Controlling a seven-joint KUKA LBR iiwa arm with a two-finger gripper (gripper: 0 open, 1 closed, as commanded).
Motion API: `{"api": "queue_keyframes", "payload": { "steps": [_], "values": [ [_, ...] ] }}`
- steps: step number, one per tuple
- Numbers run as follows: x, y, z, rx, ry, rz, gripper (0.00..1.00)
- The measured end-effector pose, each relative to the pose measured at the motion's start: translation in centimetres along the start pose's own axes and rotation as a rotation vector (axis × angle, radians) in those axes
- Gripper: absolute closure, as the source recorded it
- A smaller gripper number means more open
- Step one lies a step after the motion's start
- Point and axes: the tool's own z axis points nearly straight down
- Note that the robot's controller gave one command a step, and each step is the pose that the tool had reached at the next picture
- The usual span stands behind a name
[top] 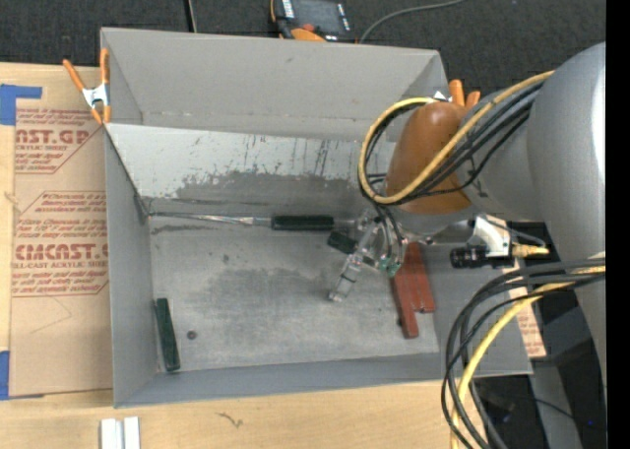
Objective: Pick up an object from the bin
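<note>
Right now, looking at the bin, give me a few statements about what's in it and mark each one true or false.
1. A dark green bar lies at the lower left of the bin. True.
2. The reddish-brown flat piece lies against the left wall. False: it lies on the right, beside the gripper.
3. A long tool with a dark handle lies along the back of the floor. True.
4. The gripper hangs over the green bar. False: it is near the tool's handle.

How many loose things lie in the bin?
3: black-handled rod at the back, green bar front-left, red-brown block beside the tool; the arm may hide more.
</note>
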Motion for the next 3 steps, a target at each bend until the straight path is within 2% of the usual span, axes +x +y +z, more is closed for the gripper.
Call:
{"api": "queue_keyframes", "payload": {
  "steps": [1, 2, 3],
  "values": [
    [0.0, 0.1, 0.0, -0.001, -0.003, 0.0, 0.0],
    [-0.1, 0.1, -0.1, -0.001, -0.004, 0.0, 1.0],
    [-0.2, 0.2, -7.0, -0.004, -0.009, -0.001, 1.0]
  ]
}}
